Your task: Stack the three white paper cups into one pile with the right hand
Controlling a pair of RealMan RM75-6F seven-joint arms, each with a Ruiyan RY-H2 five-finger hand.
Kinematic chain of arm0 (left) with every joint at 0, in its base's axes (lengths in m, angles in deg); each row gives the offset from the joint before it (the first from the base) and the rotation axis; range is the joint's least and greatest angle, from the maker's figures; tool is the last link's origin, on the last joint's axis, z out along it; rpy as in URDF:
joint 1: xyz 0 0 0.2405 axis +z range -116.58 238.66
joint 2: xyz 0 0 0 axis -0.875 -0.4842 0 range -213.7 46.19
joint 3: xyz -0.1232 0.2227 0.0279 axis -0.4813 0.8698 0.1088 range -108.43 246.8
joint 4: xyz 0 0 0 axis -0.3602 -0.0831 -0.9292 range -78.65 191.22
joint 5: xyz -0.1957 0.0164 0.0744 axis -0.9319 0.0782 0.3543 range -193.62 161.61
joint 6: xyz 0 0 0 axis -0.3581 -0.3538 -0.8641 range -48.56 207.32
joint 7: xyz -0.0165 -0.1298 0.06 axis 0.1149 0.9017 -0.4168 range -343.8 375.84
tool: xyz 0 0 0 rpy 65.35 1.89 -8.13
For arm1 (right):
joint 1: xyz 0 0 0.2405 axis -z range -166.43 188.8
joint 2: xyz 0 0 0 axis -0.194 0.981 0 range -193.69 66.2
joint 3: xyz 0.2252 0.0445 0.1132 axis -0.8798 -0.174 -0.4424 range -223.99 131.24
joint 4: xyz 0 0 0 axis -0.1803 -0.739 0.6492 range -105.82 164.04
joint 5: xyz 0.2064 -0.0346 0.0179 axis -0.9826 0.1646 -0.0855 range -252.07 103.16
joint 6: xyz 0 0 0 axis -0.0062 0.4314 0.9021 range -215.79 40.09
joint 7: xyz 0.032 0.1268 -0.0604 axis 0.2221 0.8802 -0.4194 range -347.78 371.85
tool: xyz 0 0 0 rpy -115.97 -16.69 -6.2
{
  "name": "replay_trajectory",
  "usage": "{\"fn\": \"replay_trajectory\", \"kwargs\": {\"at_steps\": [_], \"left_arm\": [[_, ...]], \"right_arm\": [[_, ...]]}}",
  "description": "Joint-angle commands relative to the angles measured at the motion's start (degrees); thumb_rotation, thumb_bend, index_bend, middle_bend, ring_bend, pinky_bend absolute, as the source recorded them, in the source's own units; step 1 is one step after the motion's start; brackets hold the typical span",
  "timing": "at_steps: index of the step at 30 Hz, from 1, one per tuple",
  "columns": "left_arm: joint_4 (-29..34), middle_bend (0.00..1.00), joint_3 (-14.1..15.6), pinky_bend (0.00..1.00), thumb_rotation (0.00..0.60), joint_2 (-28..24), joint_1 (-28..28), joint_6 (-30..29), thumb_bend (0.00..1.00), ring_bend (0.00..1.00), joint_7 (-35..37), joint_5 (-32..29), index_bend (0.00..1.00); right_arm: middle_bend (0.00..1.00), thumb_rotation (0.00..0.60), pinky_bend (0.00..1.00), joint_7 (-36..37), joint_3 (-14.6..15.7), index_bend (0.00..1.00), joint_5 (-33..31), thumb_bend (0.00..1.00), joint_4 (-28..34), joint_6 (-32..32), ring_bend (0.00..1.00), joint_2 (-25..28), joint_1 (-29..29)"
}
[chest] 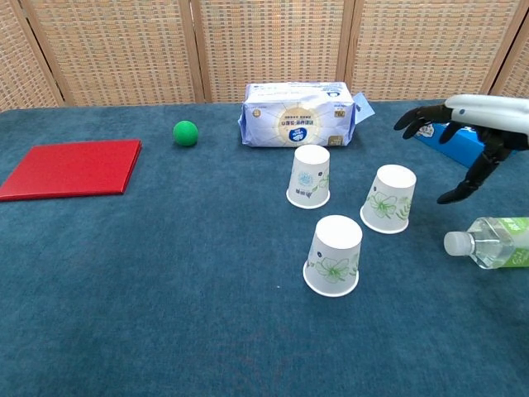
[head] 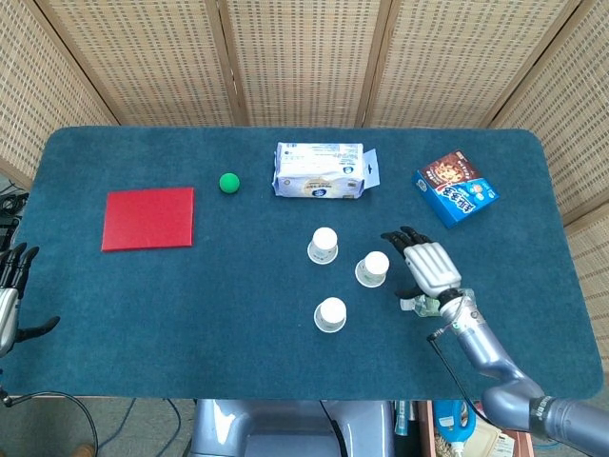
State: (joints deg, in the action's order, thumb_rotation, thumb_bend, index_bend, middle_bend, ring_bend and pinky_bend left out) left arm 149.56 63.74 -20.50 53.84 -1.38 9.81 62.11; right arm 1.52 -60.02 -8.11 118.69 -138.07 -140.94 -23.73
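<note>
Three white paper cups stand upside down on the blue table: a far cup (head: 324, 245) (chest: 309, 176), a right cup (head: 373, 268) (chest: 388, 198) and a near cup (head: 331, 314) (chest: 333, 255). They stand apart from one another. My right hand (head: 426, 267) (chest: 467, 132) hovers open above the table, just right of the right cup, fingers spread and touching nothing. My left hand (head: 9, 295) rests open at the table's left edge, far from the cups.
A water bottle (chest: 494, 242) lies under and right of the right hand. A blue snack box (head: 456, 187) lies further back and slightly right of the hand; a tissue pack (head: 319, 170), a green ball (head: 228, 182) and a red mat (head: 148, 218) lie further back and left.
</note>
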Motion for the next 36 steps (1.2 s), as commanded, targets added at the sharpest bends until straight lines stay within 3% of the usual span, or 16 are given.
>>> {"fn": "replay_trajectory", "kwargs": {"at_steps": [1,8,13,19,23,30,36], "left_arm": [[0.0,0.0,0.0,0.0,0.6,0.0,-0.1,0.3,0.07,0.0,0.1,-0.2,0.0],[0.0,0.0,-0.2,0.0,0.6,-0.2,-0.3,0.7,0.07,0.0,0.5,-0.8,0.0],[-0.6,0.0,-0.3,0.0,0.6,-0.3,-0.5,1.2,0.07,0.0,1.2,-1.6,0.0],[-0.8,0.0,-0.3,0.0,0.6,-0.2,-0.6,1.5,0.07,0.0,1.3,-1.7,0.0],[-1.0,0.0,-0.3,0.0,0.6,-0.2,-0.7,1.7,0.07,0.0,1.3,-2.0,0.0],[-1.0,0.0,-0.2,0.0,0.6,-0.2,-0.6,1.4,0.07,0.0,1.6,-1.8,0.0],[-1.1,0.0,-0.3,0.0,0.6,-0.3,-0.8,1.9,0.07,0.0,2.0,-2.2,0.0]], "right_arm": [[0.27,0.6,0.28,-2.9,-0.5,0.17,-4.4,0.07,-1.8,1.5,0.13,-3.2,-2.5],[0.31,0.6,0.32,-6.1,-0.1,0.21,-7.7,0.12,-4.9,1.0,0.17,-6.9,-4.7],[0.41,0.6,0.39,-6.6,0.2,0.3,-8.8,0.17,-7.2,0.2,0.29,-8.9,-5.5],[0.52,0.6,0.41,-5.9,0.5,0.43,-8.1,0.24,-8.8,-0.9,0.4,-10.2,-5.8],[0.54,0.6,0.41,-4.6,0.5,0.45,-6.8,0.26,-8.6,-1.7,0.42,-10.3,-5.7],[0.55,0.6,0.41,-2.8,-0.1,0.46,-4.1,0.28,-4.6,-3.7,0.43,-7.7,-5.4],[0.55,0.6,0.41,-2.5,-3.7,0.46,-1.8,0.28,4.1,-6.4,0.42,-3.2,-6.3]]}}
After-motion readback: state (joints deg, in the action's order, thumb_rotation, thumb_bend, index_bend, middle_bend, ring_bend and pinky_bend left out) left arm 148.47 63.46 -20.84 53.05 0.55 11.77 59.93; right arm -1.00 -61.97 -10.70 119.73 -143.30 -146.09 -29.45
